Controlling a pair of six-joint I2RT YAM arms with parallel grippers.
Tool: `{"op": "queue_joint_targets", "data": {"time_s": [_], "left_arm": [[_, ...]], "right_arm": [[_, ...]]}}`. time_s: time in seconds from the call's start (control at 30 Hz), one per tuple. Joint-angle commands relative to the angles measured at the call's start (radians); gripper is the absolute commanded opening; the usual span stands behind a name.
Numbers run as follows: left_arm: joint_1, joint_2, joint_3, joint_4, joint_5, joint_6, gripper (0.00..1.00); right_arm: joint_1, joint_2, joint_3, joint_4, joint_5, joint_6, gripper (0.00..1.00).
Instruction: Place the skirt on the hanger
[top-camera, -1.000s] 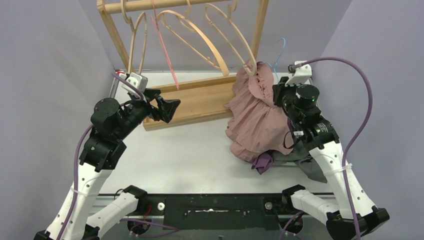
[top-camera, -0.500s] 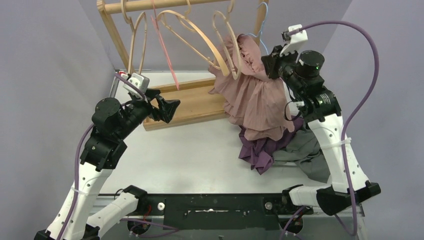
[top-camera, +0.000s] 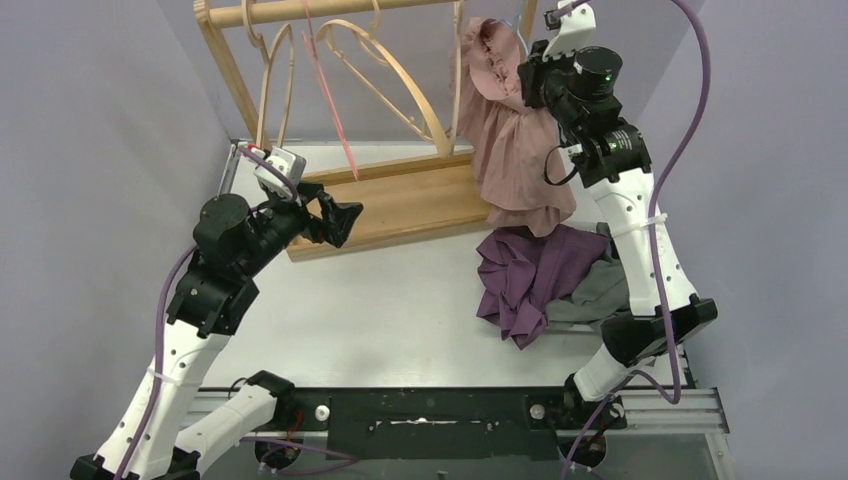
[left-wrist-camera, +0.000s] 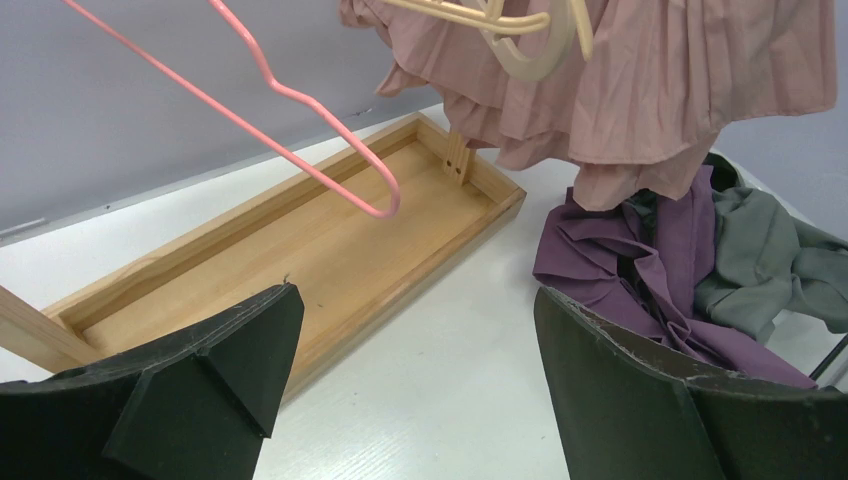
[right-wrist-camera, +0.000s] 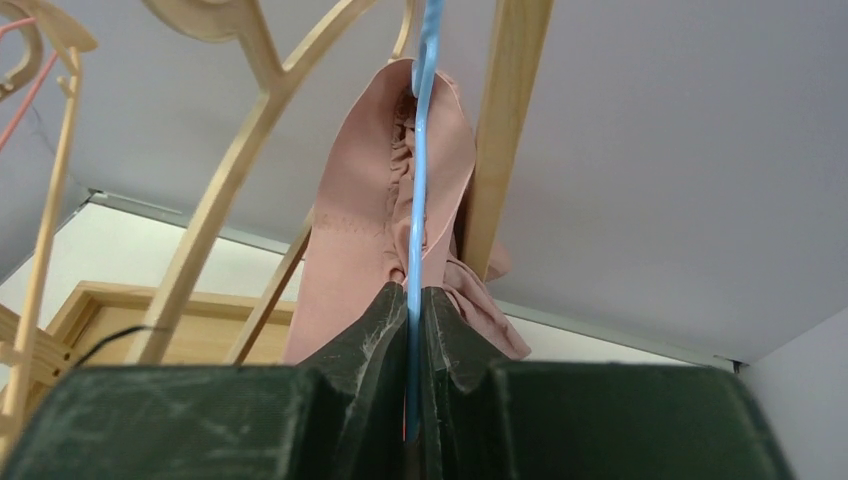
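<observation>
High at the right end of the wooden rack (top-camera: 300, 12), the right gripper (right-wrist-camera: 413, 300) is clamped tight on the thin wire of a blue hanger (right-wrist-camera: 420, 150). Its two dark fingers (right-wrist-camera: 370, 330) are pressed together with only the wire between them. The wire runs straight up from the grip, and the gathered waistband of the pink skirt (right-wrist-camera: 360, 230) is bunched around it just above the fingertips, beside the rack's right upright post (right-wrist-camera: 505, 120). Whether the hanger's hook sits over the top rail cannot be told.

Seen from above, the skirt hangs in long folds from the gripper down in front of the rack. Its hem reaches a purple garment (top-camera: 525, 275) that lies crumpled on the worktop (top-camera: 380, 310), though contact between the two cannot be made out. The purple garment lies partly on a grey garment (top-camera: 600, 285). Several wooden hangers (top-camera: 436, 130) and a pink wire hanger (top-camera: 330, 100) hang from the rail to the left of the skirt, above the rack's shallow wooden base tray (top-camera: 400, 205).

Well apart on the left side, the left gripper (left-wrist-camera: 415, 300) hovers over the worktop with its jaws spread wide and nothing between them. It points toward the base tray, and the tip of the pink wire hanger dangles over the tray in front of it.
</observation>
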Motion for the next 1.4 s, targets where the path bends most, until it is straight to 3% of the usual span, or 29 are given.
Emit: {"op": "queue_joint_targets", "data": {"time_s": [0.0,0.1,0.33,0.37,0.47,0.53,0.7,0.87,1.03,1.2,1.37], "left_arm": [[0.004,-0.007,-0.007,0.046,-0.009,-0.016,0.87],[0.004,-0.012,-0.022,0.048,-0.008,-0.03,0.87],[0.004,-0.015,-0.035,0.041,-0.011,-0.03,0.87],[0.004,-0.013,-0.033,0.038,-0.014,-0.028,0.87],[0.004,-0.006,-0.027,0.028,-0.022,-0.029,0.88],[0.004,0.001,-0.017,0.01,-0.028,-0.032,0.9],[0.006,0.012,-0.023,-0.051,-0.038,-0.052,0.92],[0.007,-0.017,-0.109,-0.058,-0.053,-0.104,0.92],[0.01,-0.073,-0.219,-0.009,-0.014,-0.177,0.91],[0.01,-0.113,-0.307,0.051,0.014,-0.237,0.9],[0.01,-0.101,-0.329,0.06,0.03,-0.262,0.89]], "right_arm": [[-0.022,0.012,0.049,0.093,0.03,0.008,0.0],[-0.026,0.006,0.006,0.09,0.032,0.016,0.02],[-0.048,-0.038,-0.056,0.069,-0.032,0.035,0.2],[-0.049,-0.041,-0.048,0.056,-0.038,0.038,0.26],[-0.05,-0.082,-0.052,0.054,-0.018,0.07,0.62],[-0.056,-0.125,-0.064,0.059,0.009,0.099,0.71],[-0.063,-0.277,-0.183,-0.012,0.134,0.142,0.77],[-0.064,-0.52,-0.487,-0.188,0.326,0.234,0.78],[-0.065,-0.709,-0.736,-0.41,0.433,0.428,0.82],[-0.064,-0.761,-0.92,-0.405,0.409,0.547,0.9],[-0.066,-0.662,-1.025,-0.303,0.383,0.606,0.93]]}}
